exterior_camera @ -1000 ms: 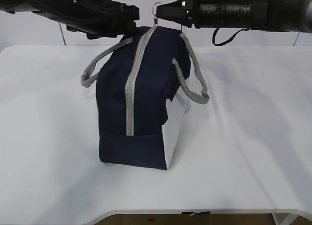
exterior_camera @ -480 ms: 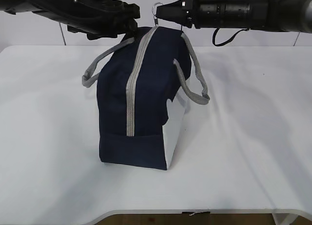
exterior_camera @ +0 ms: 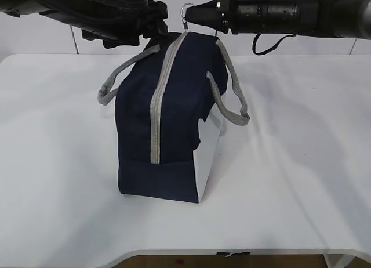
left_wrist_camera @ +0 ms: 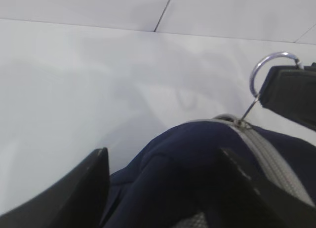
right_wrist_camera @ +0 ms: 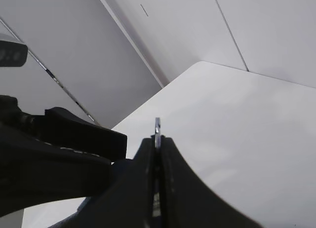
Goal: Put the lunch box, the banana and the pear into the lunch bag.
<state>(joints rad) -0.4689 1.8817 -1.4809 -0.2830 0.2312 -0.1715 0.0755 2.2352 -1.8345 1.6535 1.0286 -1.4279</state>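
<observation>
Exterior view: lunch bag (exterior_camera: 168, 117) stands upright near the middle of the white tabletop (exterior_camera: 290, 163), grey zipper strip (exterior_camera: 155, 114) running up its near end and over the top, handles (exterior_camera: 232, 91) drooping to either side. Zipper looks closed as far as I can see; no opening visible.

Right wrist view: my right hand (right_wrist_camera: 156, 154) is pinched shut on the metal ring pull (right_wrist_camera: 157, 125), the ring standing edge-on between the fingers. From the front, that hand (exterior_camera: 191, 14) sits at the top of the bag where the zipper crests.

Left wrist view: my left hand (left_wrist_camera: 163, 188) has its fingers spread wide, straddling the navy fabric at the top corner. Fabric bulges up between them but neither finger clearly presses it. I read it as open, not gripping. The ring (left_wrist_camera: 269, 70) shows beyond.

Lunch box, banana, pear: none in any view. Whether they are already inside the bag I cannot tell.

Step in hand, my judgement: working the zipper, with the right hand on the pull and the left positioned to brace the bag. Next move calls for the left to hold the fabric down firmly so the bag does not lift or tip, and the pull to travel along the strip's line, not across it.
</observation>
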